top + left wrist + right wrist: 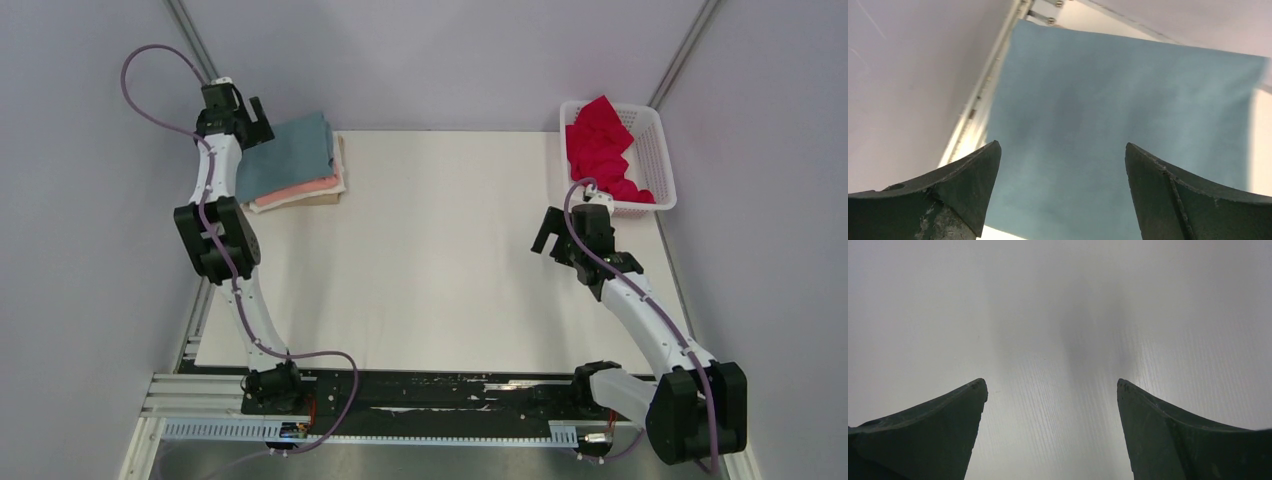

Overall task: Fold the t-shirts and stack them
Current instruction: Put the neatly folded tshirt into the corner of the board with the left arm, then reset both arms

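Your dusty grey-blue cloth t-shirt point(285, 152) lies folded flat and smooth at the far left corner of the white table point(430, 270). It rests on a folded salmon-pink cloth t-shirt point(305, 190), whose edge shows along the stack's near side. The bright red cloth t-shirt point(600, 150) sits crumpled in the white plastic lattice basket point(652, 150) at the table's far right corner. Your left jaws are spread and empty above the grey-blue shirt. Your right jaws are spread and empty over the table's bare right side.
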Robot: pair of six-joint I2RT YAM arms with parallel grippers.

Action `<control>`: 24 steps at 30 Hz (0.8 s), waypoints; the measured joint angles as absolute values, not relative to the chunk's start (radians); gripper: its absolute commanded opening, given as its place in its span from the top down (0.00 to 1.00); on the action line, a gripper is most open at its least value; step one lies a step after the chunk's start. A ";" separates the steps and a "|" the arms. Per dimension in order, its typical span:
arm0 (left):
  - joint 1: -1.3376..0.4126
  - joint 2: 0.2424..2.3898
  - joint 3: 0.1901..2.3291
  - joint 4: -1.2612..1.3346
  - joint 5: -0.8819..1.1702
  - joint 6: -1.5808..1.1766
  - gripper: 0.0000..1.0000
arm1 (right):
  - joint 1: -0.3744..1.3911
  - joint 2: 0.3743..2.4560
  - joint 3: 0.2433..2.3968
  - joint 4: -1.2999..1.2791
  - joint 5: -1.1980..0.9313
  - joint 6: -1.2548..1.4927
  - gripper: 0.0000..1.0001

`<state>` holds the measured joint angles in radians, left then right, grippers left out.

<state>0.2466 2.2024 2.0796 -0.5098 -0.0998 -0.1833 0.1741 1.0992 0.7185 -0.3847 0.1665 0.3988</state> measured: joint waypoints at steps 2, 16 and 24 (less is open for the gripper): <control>0.239 2.152 2.036 -0.505 -0.050 -0.226 0.00 | 0.174 1.092 0.719 -0.385 0.165 0.403 0.00; -0.216 1.255 1.118 -0.234 -0.065 -0.430 0.00 | 0.174 0.884 0.640 -0.387 0.149 0.447 0.00; -0.494 0.958 0.658 -0.196 -0.204 -0.558 0.00 | 0.174 0.806 0.561 -0.392 0.138 0.448 0.00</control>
<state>-0.4942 0.9585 0.6582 -0.1955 -0.2039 -0.5579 0.1741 0.8059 0.5610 -0.3923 0.1383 0.4477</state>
